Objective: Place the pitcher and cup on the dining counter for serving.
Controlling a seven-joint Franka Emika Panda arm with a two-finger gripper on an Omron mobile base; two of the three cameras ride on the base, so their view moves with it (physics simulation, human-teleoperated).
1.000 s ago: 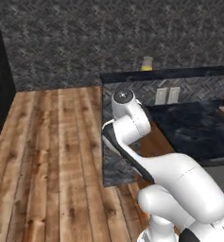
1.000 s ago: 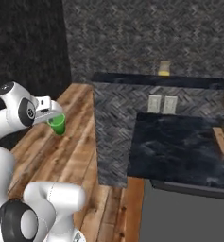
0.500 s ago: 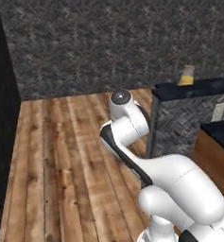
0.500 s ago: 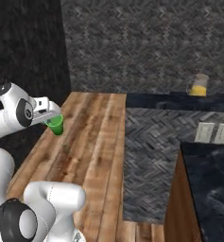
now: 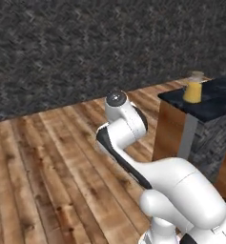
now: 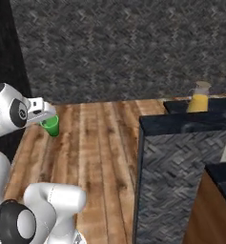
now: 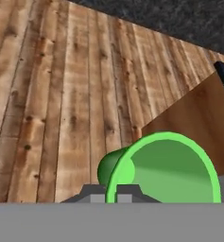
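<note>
The arm is folding back at the left of the right base view, its gripper (image 6: 46,120) holding the cup (image 6: 51,126), fingertips (image 7: 92,194) bracketing its rim.

Bright green cup (image 7: 163,168), centre-bottom. Orange liquid in clear pitcher (image 6: 200,97), tan lid, right edge. Dark marbled dining counter (image 6: 190,122). Brown plank floor (image 7: 61,94). Grey herringbone wall (image 5: 86,43).

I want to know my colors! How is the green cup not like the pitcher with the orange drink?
The cup is bright green and looks empty inside; the pitcher is clear glass holding orange liquid. The cup hangs in the gripper above the wood floor; the pitcher stands on the dark dining counter. The pitcher has a tan lid; the cup is open-topped.
</note>
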